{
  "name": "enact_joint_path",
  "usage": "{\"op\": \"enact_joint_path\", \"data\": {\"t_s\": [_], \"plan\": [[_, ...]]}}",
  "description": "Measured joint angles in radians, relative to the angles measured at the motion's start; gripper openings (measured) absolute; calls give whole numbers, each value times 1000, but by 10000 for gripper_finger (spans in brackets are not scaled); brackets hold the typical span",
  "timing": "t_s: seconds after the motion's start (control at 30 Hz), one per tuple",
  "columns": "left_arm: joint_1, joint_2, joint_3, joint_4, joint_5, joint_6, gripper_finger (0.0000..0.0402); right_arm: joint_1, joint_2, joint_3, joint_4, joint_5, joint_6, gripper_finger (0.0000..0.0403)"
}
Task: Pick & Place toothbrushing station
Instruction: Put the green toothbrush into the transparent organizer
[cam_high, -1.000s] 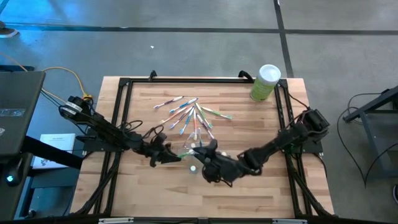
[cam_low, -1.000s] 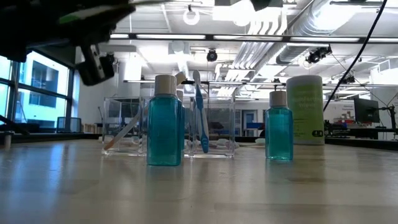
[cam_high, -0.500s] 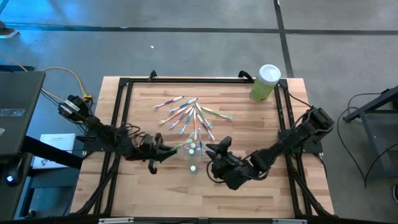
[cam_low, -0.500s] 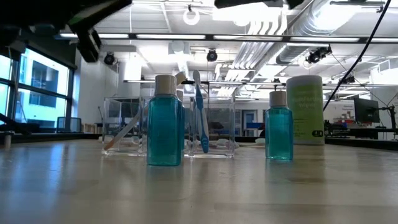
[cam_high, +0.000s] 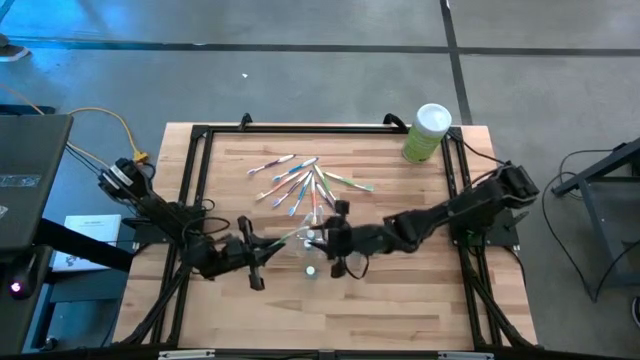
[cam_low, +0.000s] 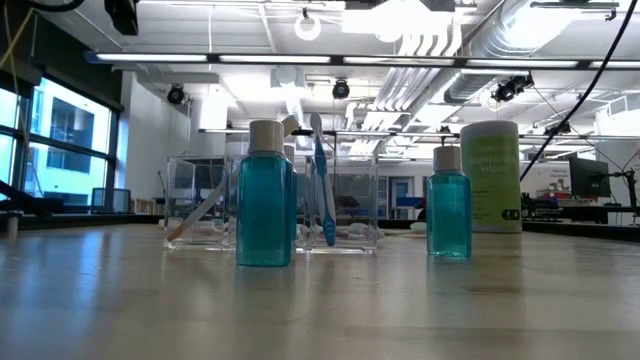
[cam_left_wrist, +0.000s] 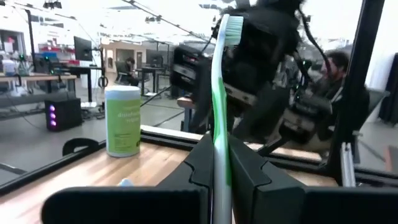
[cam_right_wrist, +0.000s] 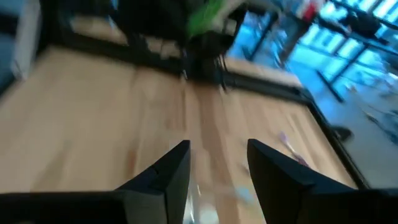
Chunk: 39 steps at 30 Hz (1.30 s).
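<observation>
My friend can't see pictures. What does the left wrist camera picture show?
The left claw is shut on a green toothbrush, holding it upright with the bristles on top. Behind it are a green canister standing on the wooden table and the other dark robot arm.

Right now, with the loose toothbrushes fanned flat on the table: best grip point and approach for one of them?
Grip mid-handle of an outer brush in the toothbrushes, from straight above, fingers across its length. They lie flat and overlap near the fan's centre, so the outer ends are probably clearest.
</observation>
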Motion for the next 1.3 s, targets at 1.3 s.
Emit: {"op": "enact_joint_path", "data": {"t_s": [1.3], "plan": [[89,19,29,-109,101,-66,45,-90,36,-68,411,-339,-124,10]]}}
